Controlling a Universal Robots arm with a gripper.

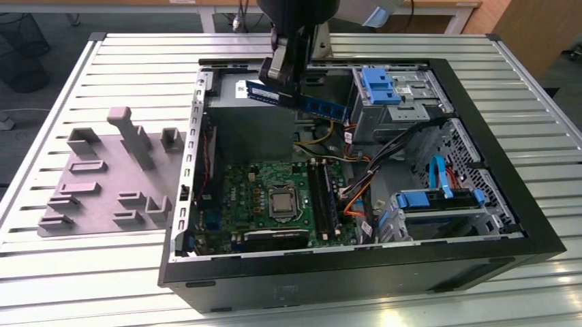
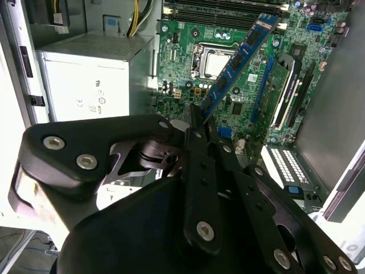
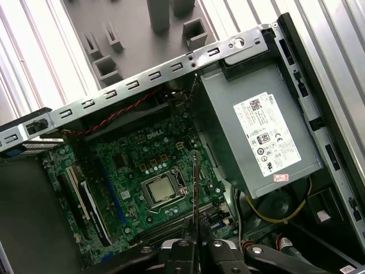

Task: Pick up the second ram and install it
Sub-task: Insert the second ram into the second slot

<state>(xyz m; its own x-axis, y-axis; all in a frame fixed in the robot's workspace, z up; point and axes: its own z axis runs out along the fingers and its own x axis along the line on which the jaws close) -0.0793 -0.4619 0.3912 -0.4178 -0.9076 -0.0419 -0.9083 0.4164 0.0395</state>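
1. Second ram (image 1: pixel 318 105) hangs in the air over the open computer case (image 1: pixel 536 225) in the exterior view, pinched around its middle by the gripper (image 1: pixel 289 92). The pickup looks done.
2. In the second wrist view the fingers (image 2: pixel 197 148) press together around its middle. It slants above the motherboard (image 2: pixel 182 85), apart from the slots (image 2: pixel 228 8).
3. In the first wrist view it shows edge-on beside the processor (image 3: pixel 162 191). It is not yet seated.

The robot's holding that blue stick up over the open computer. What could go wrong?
The gripper pinches the ram near its middle, so it might slip and drop onto the motherboard. It hangs slanted, so it may not line up with the long black slots and could jam. Loose cables lie right beside those slots and might snag it.
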